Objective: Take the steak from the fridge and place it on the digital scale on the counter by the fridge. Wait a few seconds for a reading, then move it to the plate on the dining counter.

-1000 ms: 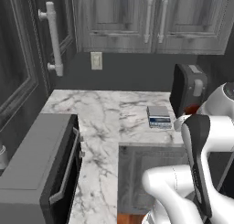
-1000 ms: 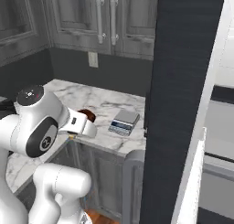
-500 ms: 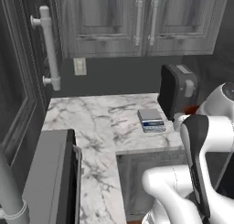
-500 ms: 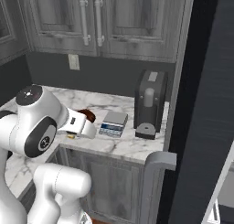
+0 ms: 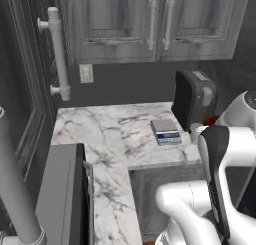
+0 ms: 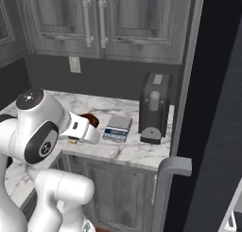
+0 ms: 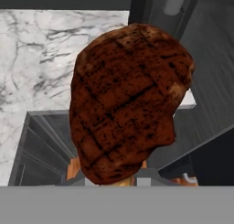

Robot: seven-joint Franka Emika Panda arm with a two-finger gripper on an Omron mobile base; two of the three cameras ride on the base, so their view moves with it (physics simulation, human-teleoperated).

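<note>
We see the end effector [image 7: 122,176] closed on the steak [image 7: 129,99], gripping its lower edge. The steak is dark red-brown with charred grill lines and a rounded, lumpy outline. In the hand view its long axis runs from 6 to 12 o'clock, the broad end toward 12. It hangs above the tabletop [image 5: 117,134] edge, just beside the digital scale [image 6: 117,128], which lies at its 3 o'clock in the right base view.

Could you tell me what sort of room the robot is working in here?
Most likely a home kitchen, rendered in simulation. A white marble counter sits below grey wood-grain wall cupboards, with a digital scale and a black boxy appliance on it. The claw holds a steak.
</note>
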